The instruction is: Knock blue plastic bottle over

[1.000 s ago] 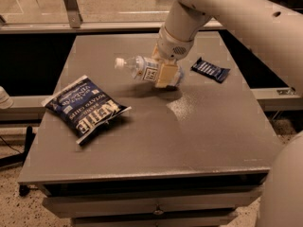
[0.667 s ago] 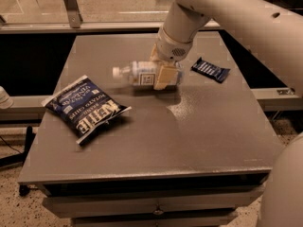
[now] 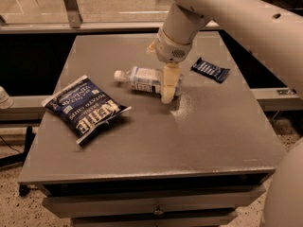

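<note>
On the far middle of the flat grey counter point(image 3: 189, 141), the small, clear, faintly blue plastic bottle point(image 3: 144, 79) lies on its side. Its white screw cap point(image 3: 118, 74) points left, and its white label with dark print faces up and toward the camera. The cream-coloured tool point(image 3: 168, 86), at the end of the thick white robot arm point(image 3: 189, 27), comes down from the upper right and sits over the bottle's base end. It covers that end from view and reaches down to the counter surface or close above it; the tool is spread wide, not clamped on the bottle. Well apart to the left and nearer the front edge, a dark blue crinkled chips bag point(image 3: 85, 109) with white lettering lies flat and askew. To the right of the tool, toward the far right edge, a small dark blue snack bar wrapper point(image 3: 210, 70) lies flat, apart from the bottle.
</note>
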